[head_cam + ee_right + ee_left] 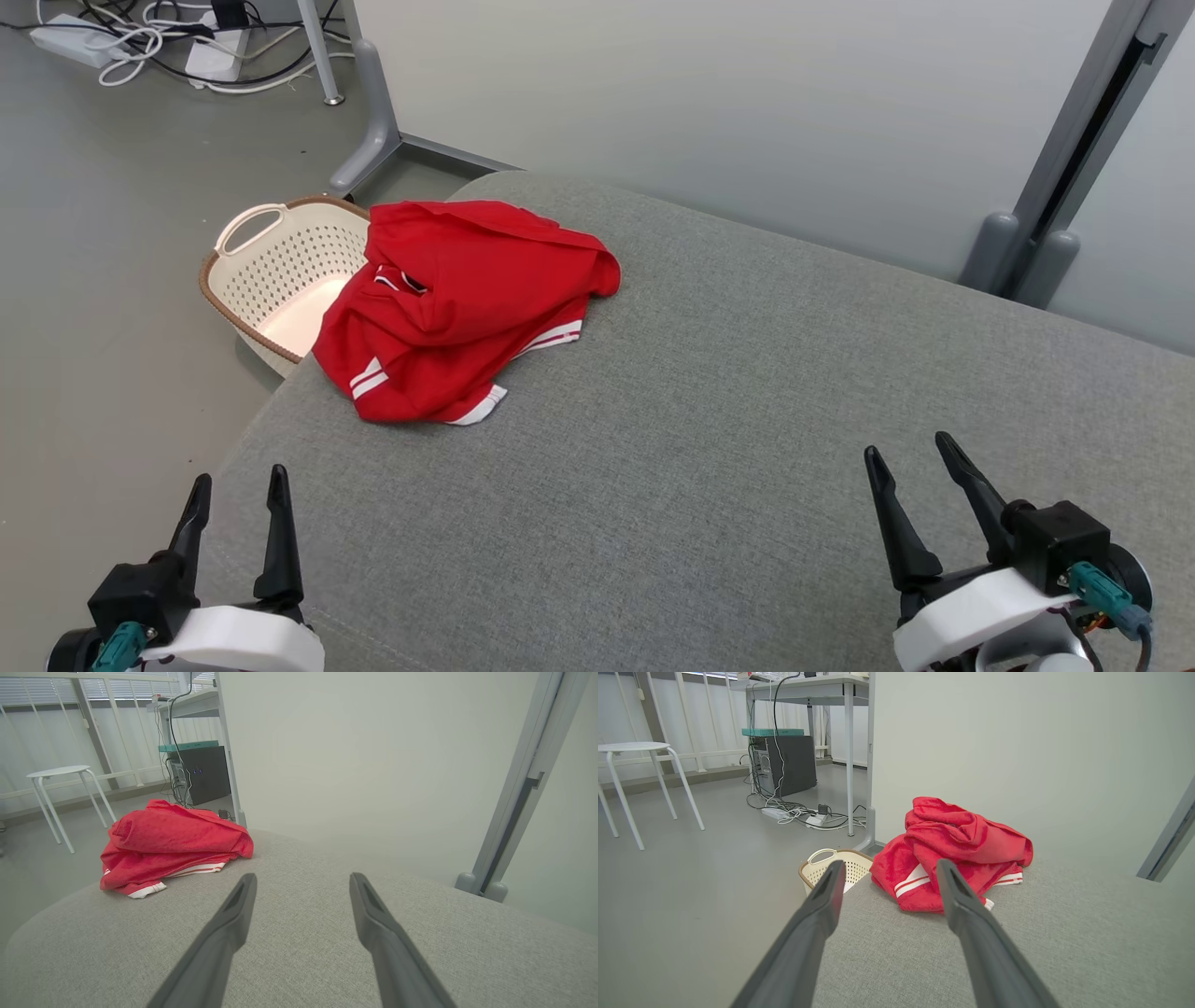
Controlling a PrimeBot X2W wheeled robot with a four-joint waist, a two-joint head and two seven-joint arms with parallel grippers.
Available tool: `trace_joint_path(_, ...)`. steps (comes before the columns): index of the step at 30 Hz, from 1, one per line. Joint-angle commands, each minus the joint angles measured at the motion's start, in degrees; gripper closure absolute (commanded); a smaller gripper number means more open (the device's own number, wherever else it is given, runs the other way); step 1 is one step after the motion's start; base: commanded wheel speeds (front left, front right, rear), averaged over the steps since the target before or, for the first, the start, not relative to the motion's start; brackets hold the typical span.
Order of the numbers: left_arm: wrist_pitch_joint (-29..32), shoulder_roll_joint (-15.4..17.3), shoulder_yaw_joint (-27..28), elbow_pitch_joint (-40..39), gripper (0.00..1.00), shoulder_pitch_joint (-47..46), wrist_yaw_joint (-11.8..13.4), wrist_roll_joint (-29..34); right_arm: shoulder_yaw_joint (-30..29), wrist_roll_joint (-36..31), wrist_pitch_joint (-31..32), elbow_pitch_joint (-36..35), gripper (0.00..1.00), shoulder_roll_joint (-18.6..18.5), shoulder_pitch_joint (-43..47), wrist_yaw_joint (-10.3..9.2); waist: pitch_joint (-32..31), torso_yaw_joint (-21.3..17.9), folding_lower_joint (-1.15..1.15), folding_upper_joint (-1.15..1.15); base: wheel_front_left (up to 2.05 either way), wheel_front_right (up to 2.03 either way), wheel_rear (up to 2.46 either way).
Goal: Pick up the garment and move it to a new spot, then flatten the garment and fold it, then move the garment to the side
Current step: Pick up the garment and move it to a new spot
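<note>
Lying on cushion: red garment, crumpled in a loose heap at the far-left corner of the grey fabric seat, left edge reaching past the cushion's side, over the rim of a basket.
Look of garment: bright red soft cloth; white bands w/ thin red stripes at cuffs or hem, showing at front and right of the heap; thick folds bunched on top.
Neck opening: white-trimmed, w/ dark patch inside, poss. a tag; too small to read.
Look of basket: cream perforated plastic, brown rim, loop handle; on grey floor just beside the cushion.
State of left gripper: fingers spread wide, empty; near-left edge of cushion, well apart from garment.
State of right gripper: fingers spread wide, empty; near-right, over cushion.
Bkgd: pale wall panel; power strip w/ cables, white stool, dark PC tower under desk.
</note>
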Motion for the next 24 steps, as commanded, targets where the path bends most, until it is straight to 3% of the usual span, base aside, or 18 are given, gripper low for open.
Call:
trace_joint_path(1,-0.01,0.17,0.35,-0.07,0.00,0.11,0.08,-0.17,-0.02,0.44,-0.15,0.22,0.00,-0.34,-0.69,-0.02,0.09,0.04,0.00,0.00,0.00,0.00,0.00)
trace_joint_path(11,-0.01,0.04,-1.28,1.24,0.00,-1.91,-0.49,-0.39,-0.11,0.97,-0.53,1.20,0.00,-0.86,-1.15,-0.02,0.47,0.26,0.00,0.00,0.00,0.00,0.00)
trace_joint_path(17,-0.01,-0.02,-5.24,5.75,0.00,-8.86,-1.45,-1.59,-2.24,-0.10,1.01,-1.14,0.00,-1.78,-0.21,-0.02,3.84,0.46,0.00,0.00,0.00,0.00,0.00)
trace_joint_path(24,-0.01,0.28,-5.85,13.67,0.00,-21.69,-1.93,-4.74,-1.56,-1.67,5.47,-7.83,0.00,-4.70,-4.83,-0.01,14.92,-5.65,0.00,0.00,0.00,0.00,0.00)
